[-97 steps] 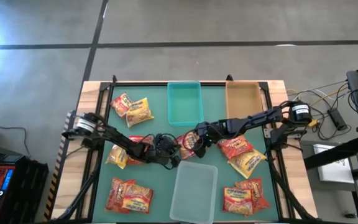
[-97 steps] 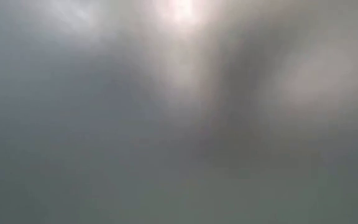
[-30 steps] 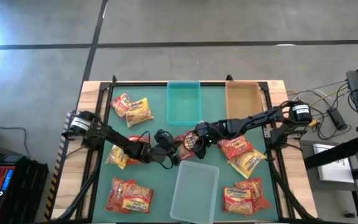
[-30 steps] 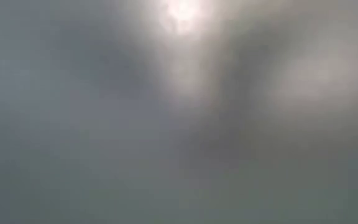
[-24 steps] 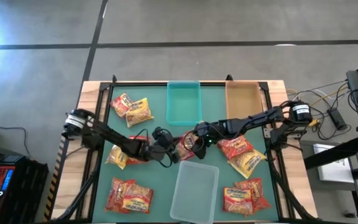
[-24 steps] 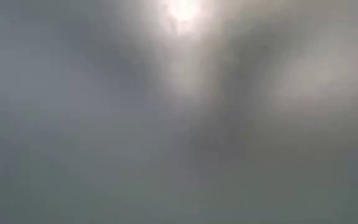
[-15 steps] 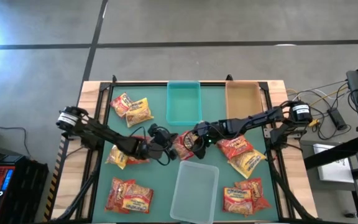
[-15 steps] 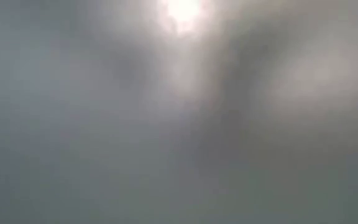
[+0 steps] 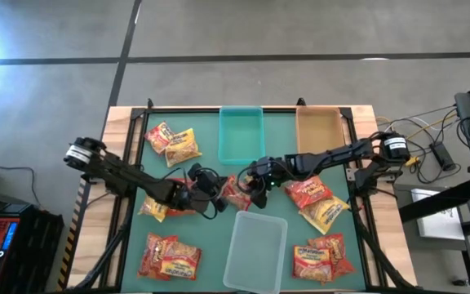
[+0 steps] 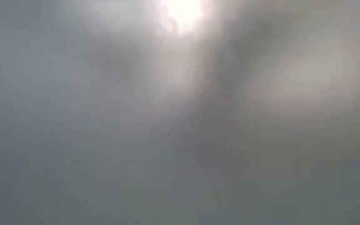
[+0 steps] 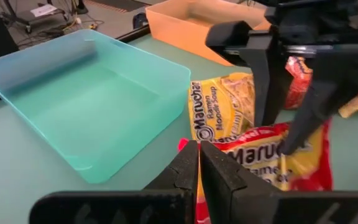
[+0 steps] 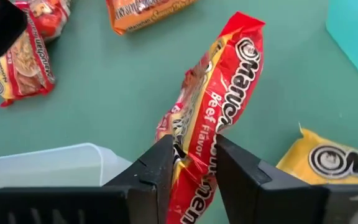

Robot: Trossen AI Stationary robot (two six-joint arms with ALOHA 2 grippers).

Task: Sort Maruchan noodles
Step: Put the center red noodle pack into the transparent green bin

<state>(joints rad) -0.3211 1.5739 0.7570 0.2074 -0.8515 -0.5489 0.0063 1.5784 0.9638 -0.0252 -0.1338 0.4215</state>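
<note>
My right tool [image 12: 191,163] pinches a red noodle packet [image 12: 213,124] at frame centre in high view, just below the teal bin [image 9: 241,135]. Left tool [image 11: 199,165] fully closed w/ nothing between fingers, tip near same packet. Other packets spread across worktop [image 9: 210,159].

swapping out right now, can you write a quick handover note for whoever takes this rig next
Left gripper: shut and empty near the red beef-flavor packet, mid-table.
Right gripper: closing on the same packet.
Teal bin, tan bin and clear bin all look empty.
Other packets lie loose on the mat: two far left, two near the left arm, two near left, two at right, two near right.
Done: nothing binned. Left: every packet.
</note>
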